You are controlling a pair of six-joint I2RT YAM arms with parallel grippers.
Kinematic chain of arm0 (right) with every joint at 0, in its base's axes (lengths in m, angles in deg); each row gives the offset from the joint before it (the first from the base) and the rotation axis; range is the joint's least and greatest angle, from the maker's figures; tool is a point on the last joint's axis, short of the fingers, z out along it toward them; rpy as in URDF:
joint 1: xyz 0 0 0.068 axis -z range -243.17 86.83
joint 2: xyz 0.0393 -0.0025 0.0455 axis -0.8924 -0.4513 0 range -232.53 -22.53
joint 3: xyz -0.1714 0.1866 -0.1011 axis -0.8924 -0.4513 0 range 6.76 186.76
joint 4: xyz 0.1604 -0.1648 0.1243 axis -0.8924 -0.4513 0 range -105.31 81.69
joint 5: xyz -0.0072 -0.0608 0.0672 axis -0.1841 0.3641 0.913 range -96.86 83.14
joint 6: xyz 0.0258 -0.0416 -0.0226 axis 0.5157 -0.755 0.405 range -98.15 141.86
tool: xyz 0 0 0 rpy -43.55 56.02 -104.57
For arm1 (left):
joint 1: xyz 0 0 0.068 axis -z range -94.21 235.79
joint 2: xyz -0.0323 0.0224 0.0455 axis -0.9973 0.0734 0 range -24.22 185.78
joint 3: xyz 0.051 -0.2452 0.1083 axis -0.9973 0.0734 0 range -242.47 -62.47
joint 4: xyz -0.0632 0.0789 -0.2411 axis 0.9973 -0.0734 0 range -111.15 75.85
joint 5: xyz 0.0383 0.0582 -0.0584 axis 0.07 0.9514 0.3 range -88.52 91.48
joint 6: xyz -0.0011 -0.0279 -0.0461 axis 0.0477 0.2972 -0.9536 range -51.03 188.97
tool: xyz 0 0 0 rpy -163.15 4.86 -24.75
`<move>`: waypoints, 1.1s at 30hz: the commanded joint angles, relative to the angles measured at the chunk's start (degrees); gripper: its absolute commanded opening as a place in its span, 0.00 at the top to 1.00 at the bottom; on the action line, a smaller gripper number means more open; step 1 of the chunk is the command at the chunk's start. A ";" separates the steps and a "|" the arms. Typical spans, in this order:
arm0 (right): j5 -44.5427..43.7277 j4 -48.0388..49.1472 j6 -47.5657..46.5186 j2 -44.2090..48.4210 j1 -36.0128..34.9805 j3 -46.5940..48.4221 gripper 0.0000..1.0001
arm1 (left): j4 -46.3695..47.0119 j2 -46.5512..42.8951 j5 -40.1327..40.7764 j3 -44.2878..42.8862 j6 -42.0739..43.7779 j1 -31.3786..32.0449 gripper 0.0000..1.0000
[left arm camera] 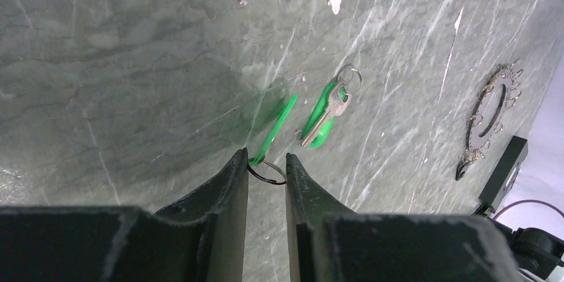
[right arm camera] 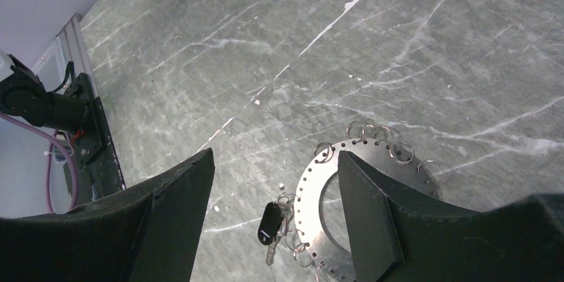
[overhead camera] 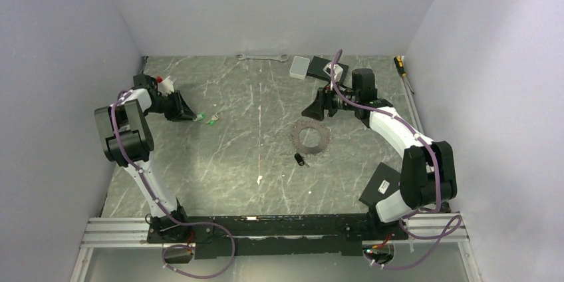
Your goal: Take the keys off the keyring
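A wrench, a white box and a screwdriver lie along the far edge of the table, well apart from both grippers. The keyring, a flat perforated metal ring hung with small split rings, lies right of centre, and the black key rests against its near rim. Two green keys lie far to the left, off the keyring. The left gripper stands narrow, its tips pinching the split ring of one green key. The other green key lies just beside it, untouched. The right gripper is wide and empty, hanging above the keyring's far side. The left arm is folded, its wrist low at the far left. The right arm reaches to the far right, its wrist turned leftward and down.
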 commanded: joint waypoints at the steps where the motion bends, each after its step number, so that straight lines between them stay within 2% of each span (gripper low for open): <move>1: 1.68 2.45 -0.50 0.02 0.21 -0.25 0.28 | 0.71 -0.47 0.62 0.40 -0.75 0.12 0.97; 14: 2.23 2.28 -0.46 0.11 0.21 -0.25 0.27 | -3.02 -6.29 7.74 2.09 0.33 0.08 0.44; 16: 2.32 2.27 -0.54 0.29 0.21 -0.46 0.27 | -3.80 -6.96 7.81 1.56 0.59 0.09 0.32; 17: 2.36 2.27 -0.62 0.49 0.21 -0.57 0.27 | -4.22 -7.32 7.23 1.17 2.64 0.10 0.21; 18: 2.32 2.27 -0.68 0.72 0.29 -0.67 0.26 | -4.88 -7.72 6.31 0.59 3.47 0.13 0.17; 23: 1.61 1.49 -0.90 1.56 1.15 -0.43 0.23 | -10.24 -9.75 6.58 -4.22 7.11 3.65 0.10; 25: 0.95 1.26 -0.95 2.21 1.79 -0.43 0.19 | -11.49 -11.20 8.03 -5.79 9.02 6.32 0.08; 26: 0.58 1.08 -1.10 2.53 2.12 -0.43 0.16 | -12.29 -12.04 8.61 -6.86 10.38 7.70 0.02; 27: 0.22 0.75 -1.16 3.03 2.41 -0.35 0.13 | -12.77 -12.87 9.59 -7.97 12.18 9.02 0.01; 30: -1.55 -1.09 -3.83 4.46 3.69 -0.08 0.06 | -13.07 -15.26 11.75 -11.28 16.45 12.44 0.00; 33: -3.76 -2.64 -5.96 6.47 5.97 -0.76 0.01 | -12.33 -16.88 10.96 -14.00 16.79 14.28 0.01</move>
